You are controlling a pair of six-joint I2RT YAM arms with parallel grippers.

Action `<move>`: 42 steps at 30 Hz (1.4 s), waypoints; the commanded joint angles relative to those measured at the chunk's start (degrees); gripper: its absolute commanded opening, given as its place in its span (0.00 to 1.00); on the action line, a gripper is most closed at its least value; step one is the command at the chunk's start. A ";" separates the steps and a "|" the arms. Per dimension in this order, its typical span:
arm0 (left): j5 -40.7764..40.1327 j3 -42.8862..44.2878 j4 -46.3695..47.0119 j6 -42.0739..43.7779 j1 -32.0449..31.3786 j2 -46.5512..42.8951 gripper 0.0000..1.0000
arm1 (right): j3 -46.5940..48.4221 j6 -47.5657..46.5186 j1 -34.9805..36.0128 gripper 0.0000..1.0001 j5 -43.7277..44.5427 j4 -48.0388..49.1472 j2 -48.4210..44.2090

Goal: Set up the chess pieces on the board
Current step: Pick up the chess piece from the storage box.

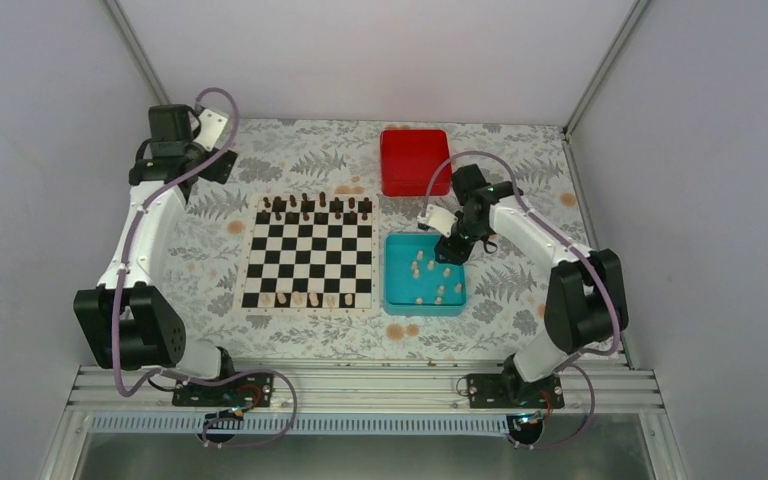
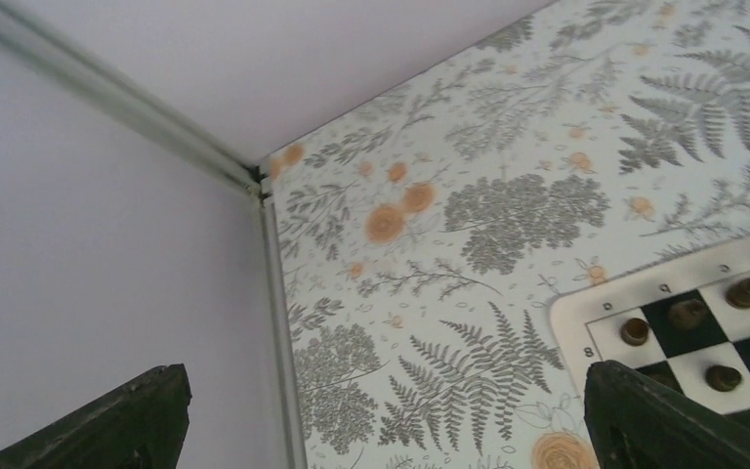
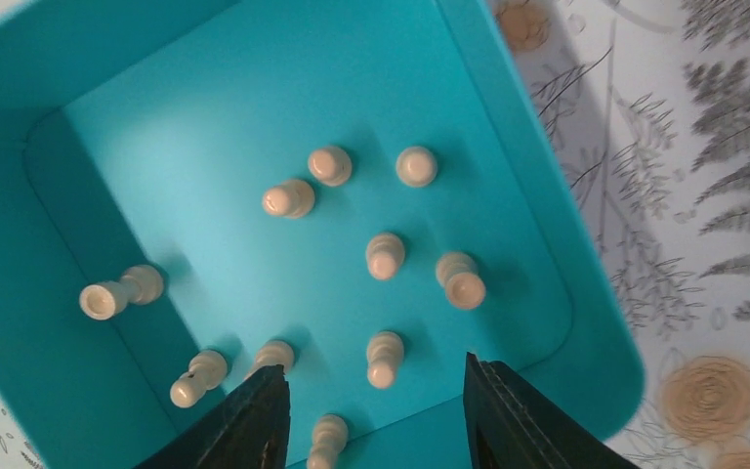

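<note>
Hovering over the teal tray (image 1: 425, 310) just right of the board (image 1: 308, 255), our right gripper (image 3: 376, 366) holds its fingers partly spread, pinching nothing. One pale piece sits just ahead of the gap between them, untouched as far as we can see. About ten chess pieces (image 3: 385, 256) stand or lie in that tray, and a few more stand on the board's near row. Dark chessmen (image 1: 307, 207) line the board's far rows. Our left gripper (image 2: 386, 369) hangs beyond the board's far-left corner, fingers spread wide and empty. A red box (image 1: 415, 160) sits beyond the board's far-right corner.
</note>
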 commanded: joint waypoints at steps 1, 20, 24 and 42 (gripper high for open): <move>4.29 -0.65 3.83 -5.56 3.18 -1.35 1.00 | -1.18 2.37 1.06 0.46 2.86 1.91 2.76; 4.93 1.32 2.95 -7.98 4.68 -1.15 1.00 | -1.32 4.62 2.67 0.40 8.71 8.23 10.35; 5.17 1.39 3.00 -8.03 4.69 -1.30 1.00 | -1.12 4.75 2.67 0.40 9.24 8.43 9.48; 6.32 1.18 3.04 -7.74 4.72 -1.40 1.00 | -0.63 5.97 2.67 0.38 8.67 6.62 6.31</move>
